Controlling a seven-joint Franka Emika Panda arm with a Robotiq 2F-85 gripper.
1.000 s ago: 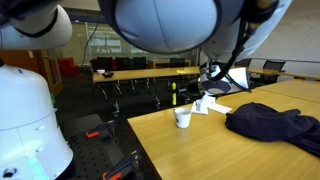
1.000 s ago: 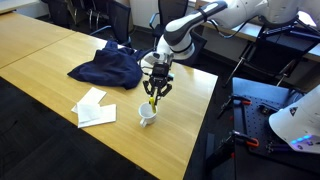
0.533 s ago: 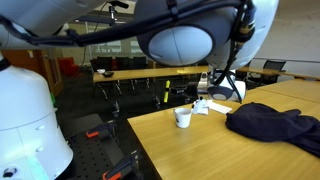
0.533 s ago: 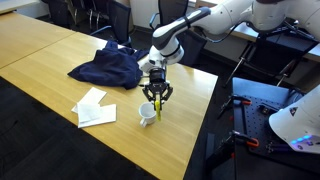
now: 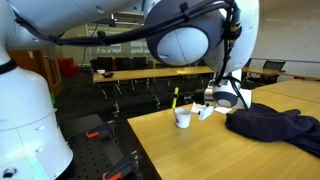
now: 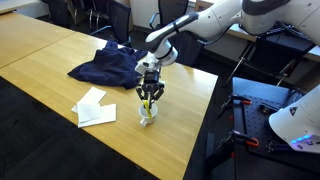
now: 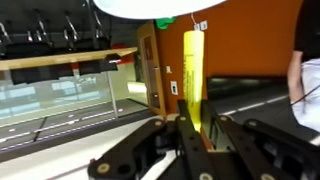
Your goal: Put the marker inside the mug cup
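The white mug cup stands on the wooden table, near its front corner; it also shows in an exterior view. My gripper points almost sideways right over the mug and is shut on the yellow marker. The marker hangs upright with its lower end at the mug's mouth; I cannot tell whether the tip is inside. It shows just above the mug in an exterior view. In the wrist view the gripper pinches the marker between both fingers.
A dark blue cloth lies on the table behind the mug, also seen in an exterior view. White papers lie beside the mug. The table edge is close by, with chairs and tables beyond.
My gripper has carried the marker down and a little sideways to right over the mug. The mug, cloth and papers have not moved.
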